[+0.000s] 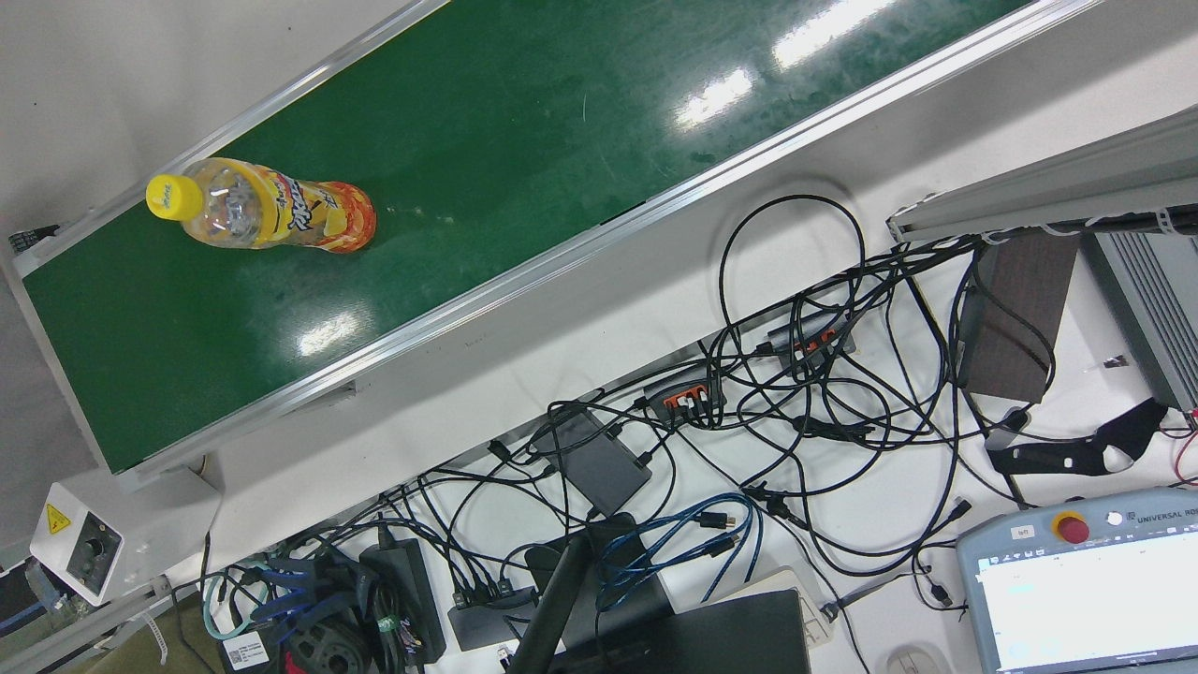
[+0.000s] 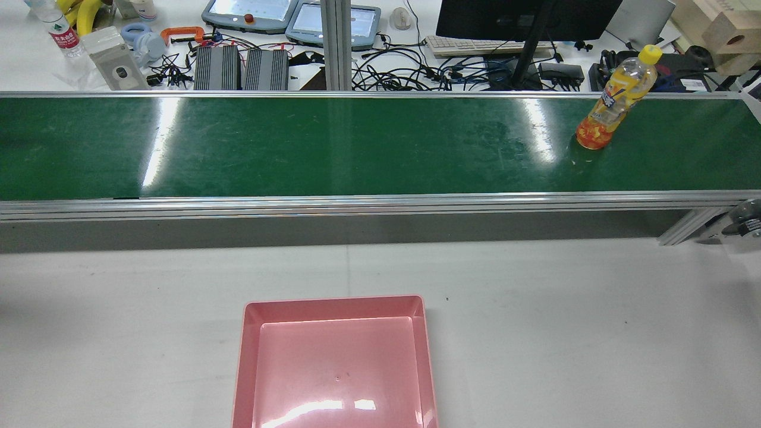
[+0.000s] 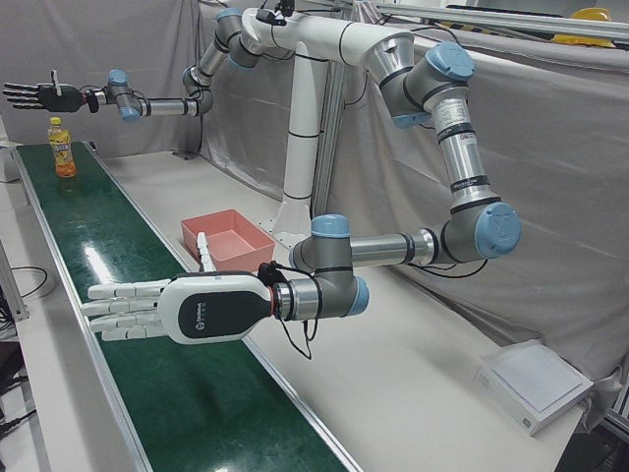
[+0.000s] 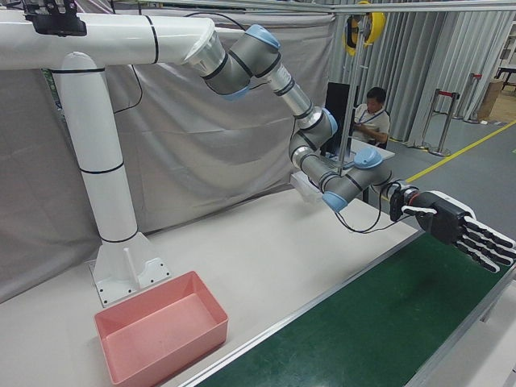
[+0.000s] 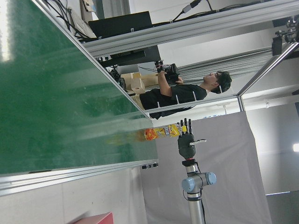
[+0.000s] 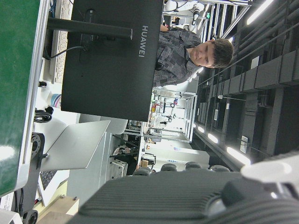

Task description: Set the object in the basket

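Note:
An orange drink bottle (image 2: 612, 101) with a yellow cap stands upright on the green conveyor belt (image 2: 297, 148), near its right end in the rear view. It also shows in the front view (image 1: 271, 217) and the left-front view (image 3: 63, 147). The pink basket (image 2: 333, 306) sits empty on the white table before the belt. My right hand (image 3: 39, 95), black, is open with fingers stretched out, hovering beyond the bottle without touching it. It also shows in the left-front view. My left hand (image 3: 167, 307), white, is open and empty over the belt, far from the bottle.
Behind the belt are a monitor (image 2: 523, 18), a keyboard, teach pendants (image 2: 250, 12) and tangled cables (image 1: 796, 393). The belt has raised aluminium side rails (image 2: 357, 202). A person stands beyond the belt's end (image 5: 182, 95).

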{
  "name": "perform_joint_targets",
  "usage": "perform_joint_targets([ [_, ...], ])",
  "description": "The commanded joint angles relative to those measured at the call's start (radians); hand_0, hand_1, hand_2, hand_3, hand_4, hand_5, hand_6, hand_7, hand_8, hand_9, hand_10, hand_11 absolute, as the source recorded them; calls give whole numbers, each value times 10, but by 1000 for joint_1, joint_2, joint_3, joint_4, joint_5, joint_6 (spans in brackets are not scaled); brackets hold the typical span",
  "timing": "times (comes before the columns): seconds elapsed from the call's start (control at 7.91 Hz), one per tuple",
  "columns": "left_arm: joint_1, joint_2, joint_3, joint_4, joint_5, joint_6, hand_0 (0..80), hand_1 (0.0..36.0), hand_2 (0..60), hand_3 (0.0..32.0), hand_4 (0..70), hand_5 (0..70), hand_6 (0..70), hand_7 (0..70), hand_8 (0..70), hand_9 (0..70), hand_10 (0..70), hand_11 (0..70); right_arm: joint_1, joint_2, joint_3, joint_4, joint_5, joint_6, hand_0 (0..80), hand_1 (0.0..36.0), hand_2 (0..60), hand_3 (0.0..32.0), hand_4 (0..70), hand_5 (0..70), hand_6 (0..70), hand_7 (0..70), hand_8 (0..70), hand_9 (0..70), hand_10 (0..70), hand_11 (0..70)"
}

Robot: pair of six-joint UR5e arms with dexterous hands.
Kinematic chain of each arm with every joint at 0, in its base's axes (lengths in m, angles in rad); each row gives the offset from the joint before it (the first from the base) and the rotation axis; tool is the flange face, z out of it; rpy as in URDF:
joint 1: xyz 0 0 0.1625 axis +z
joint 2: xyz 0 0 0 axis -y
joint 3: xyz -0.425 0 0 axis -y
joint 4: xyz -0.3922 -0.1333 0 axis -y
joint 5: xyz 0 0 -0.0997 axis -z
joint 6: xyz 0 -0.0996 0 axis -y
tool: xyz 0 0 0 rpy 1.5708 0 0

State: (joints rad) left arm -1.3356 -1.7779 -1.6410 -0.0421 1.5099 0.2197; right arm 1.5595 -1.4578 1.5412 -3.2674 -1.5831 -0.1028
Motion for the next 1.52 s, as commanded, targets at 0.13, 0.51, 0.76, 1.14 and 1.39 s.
perform_joint_targets([
  [0.13, -5, -3, 9, 14, 0, -11, 457, 105, 17, 0, 0, 51, 0, 0, 0, 9, 35, 65, -1, -1, -12, 2, 0, -2, 0, 0, 0, 0, 0, 0, 0, 0, 0, 0, 0, 0],
  [0.51, -13, 14, -2, -2, -3, -25, 451, 100, 10, 0, 0, 42, 0, 0, 0, 4, 34, 64, -1, -4, -13, 2, 0, 0, 0, 0, 0, 0, 0, 0, 0, 0, 0, 0, 0, 0],
  [0.76, -5, 12, -3, -2, -4, -34, 456, 103, 4, 0, 0, 43, 0, 0, 0, 6, 35, 65, -1, -4, -13, 2, 0, -2, 0, 0, 0, 0, 0, 0, 0, 0, 0, 0, 0, 0],
  [1.14, 1, 12, -3, -2, -2, -28, 449, 98, 12, 0, 0, 45, 0, 0, 0, 8, 31, 58, 1, -3, -1, 0, 0, 0, 0, 0, 0, 0, 0, 0, 0, 0, 0, 0, 0, 0],
  [1.39, 1, 9, -13, -7, -2, -34, 452, 98, 8, 0, 0, 46, 0, 0, 0, 8, 29, 55, 1, -3, -1, 0, 0, 0, 0, 0, 0, 0, 0, 0, 0, 0, 0, 0, 0, 0],
])
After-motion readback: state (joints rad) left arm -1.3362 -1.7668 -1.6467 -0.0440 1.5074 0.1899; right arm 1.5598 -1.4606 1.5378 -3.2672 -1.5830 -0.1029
